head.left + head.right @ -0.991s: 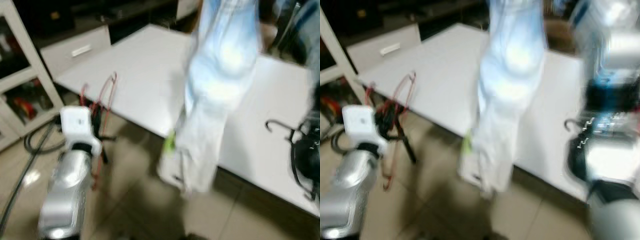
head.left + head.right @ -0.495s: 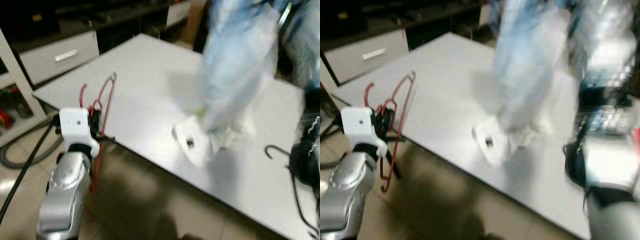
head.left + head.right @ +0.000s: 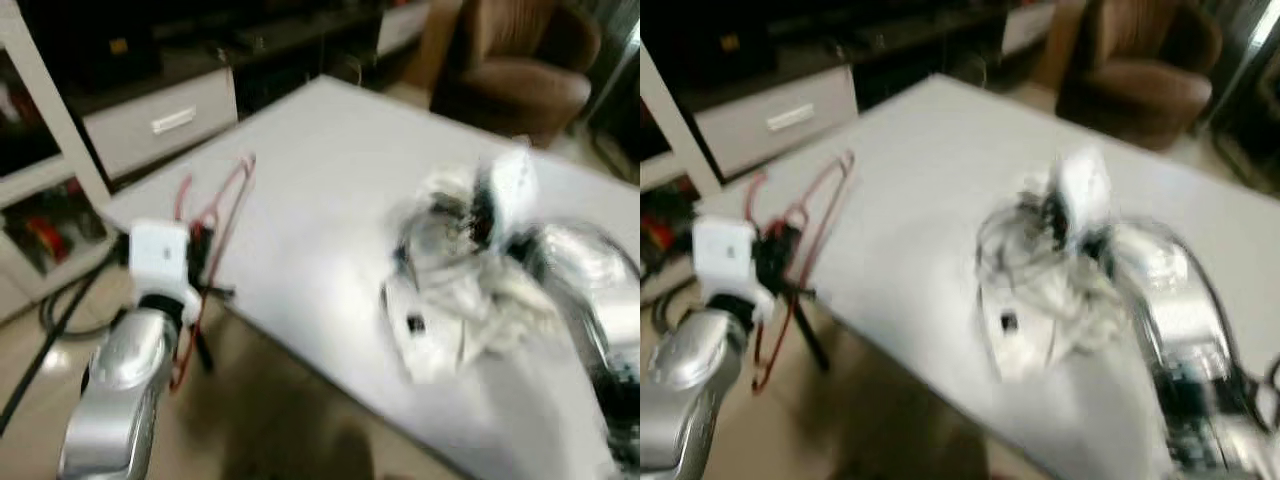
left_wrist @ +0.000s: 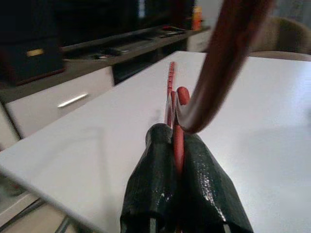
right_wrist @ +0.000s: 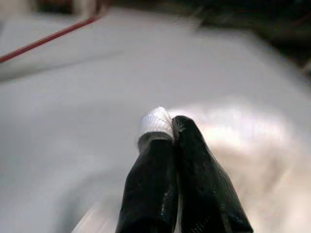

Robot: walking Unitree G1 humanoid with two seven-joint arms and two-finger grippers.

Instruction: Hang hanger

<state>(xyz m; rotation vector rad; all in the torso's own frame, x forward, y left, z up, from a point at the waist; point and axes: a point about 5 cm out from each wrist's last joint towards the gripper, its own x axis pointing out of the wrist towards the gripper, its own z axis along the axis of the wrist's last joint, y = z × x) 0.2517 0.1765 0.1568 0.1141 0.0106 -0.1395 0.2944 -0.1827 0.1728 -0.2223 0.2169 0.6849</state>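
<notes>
My left gripper [image 4: 175, 136] is shut on the wire of a red hanger [image 3: 225, 200]. It holds the hanger upright at the near left corner of the white table [image 3: 320, 170]. A crumpled white garment [image 3: 450, 310] lies on the table to the right. My right gripper [image 5: 167, 124] rests on it, blurred in the eye views, with its fingers shut and a bit of white cloth at their tips. Dark wire-like curves [image 3: 988, 240] beside the garment are too blurred to identify.
A brown armchair [image 3: 520, 60] stands beyond the table's far side. A white drawer unit [image 3: 160, 120] and a white shelf frame [image 3: 45, 90] are at the left. Dark cables [image 3: 55, 315] lie on the tiled floor by my left arm.
The pale garment that hung in the air from my right gripper has come down onto the table, and my right arm has lowered with it. The camera has shifted. The left gripper keeps the red hanger.
</notes>
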